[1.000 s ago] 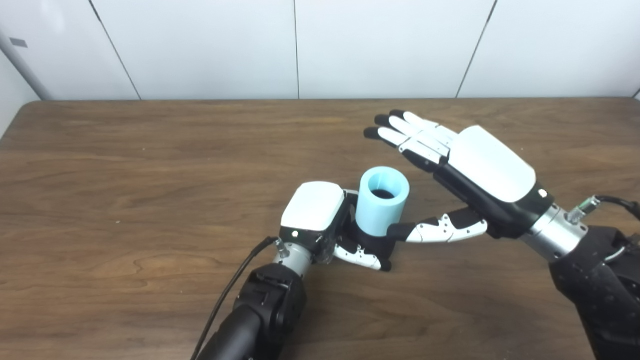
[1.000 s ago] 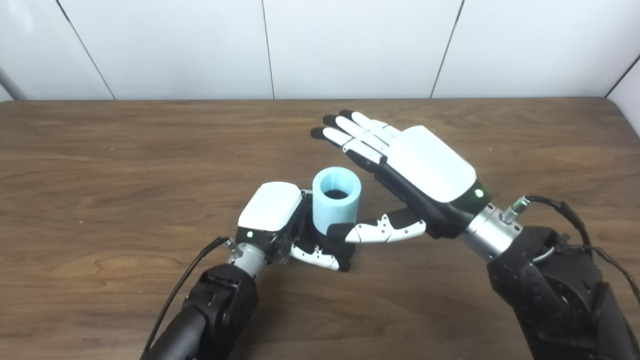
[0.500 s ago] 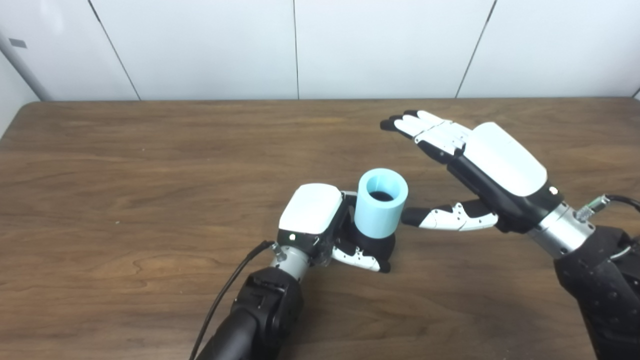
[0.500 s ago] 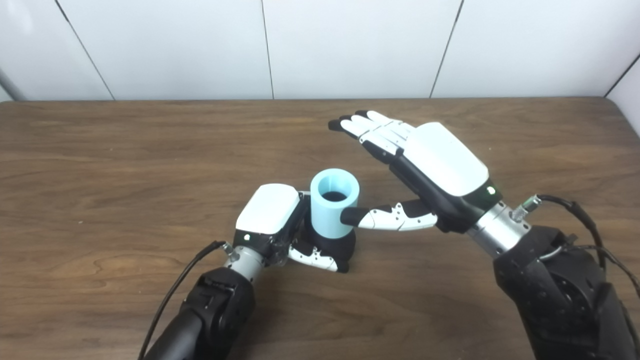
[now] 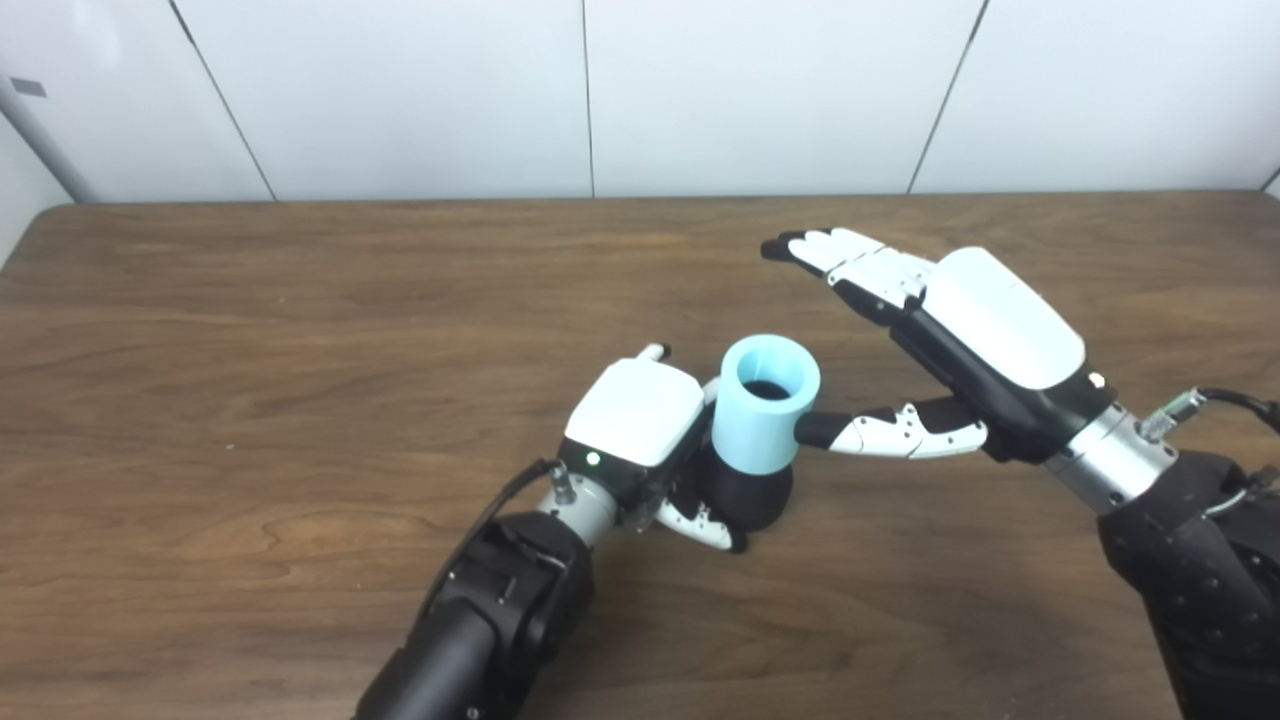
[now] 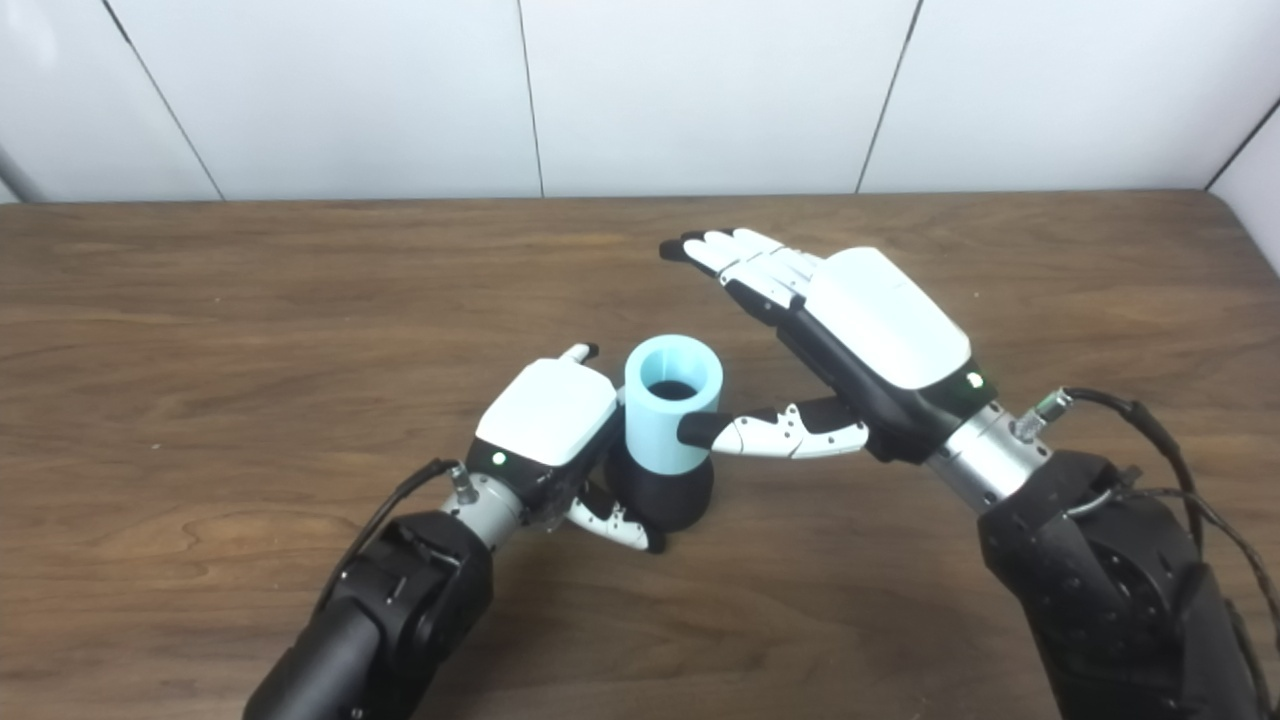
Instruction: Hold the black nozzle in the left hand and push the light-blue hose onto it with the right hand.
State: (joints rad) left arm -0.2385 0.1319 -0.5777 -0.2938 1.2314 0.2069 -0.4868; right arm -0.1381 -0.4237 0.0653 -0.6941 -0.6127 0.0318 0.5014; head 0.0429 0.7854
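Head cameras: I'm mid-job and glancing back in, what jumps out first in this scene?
The light-blue hose grabs the eye, standing upright mid-table, seated over the black nozzle. The left hand sits against the nozzle's left side, fingers loosening, with one poking up behind its white back. The right hand is open to the hose's right, fingers stretched out flat above the wooden table, thumb tip at the hose's wall.

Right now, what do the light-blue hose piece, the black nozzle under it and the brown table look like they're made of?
Light-blue cylindrical hose: probably matte plastic or stiff rubber; thick wall, even colour, no shine. Black rounded nozzle: looks like matte black plastic, possibly rubber; dull, without highlights. Brown table: wood or wood-look laminate; visible grain with a soft sheen.
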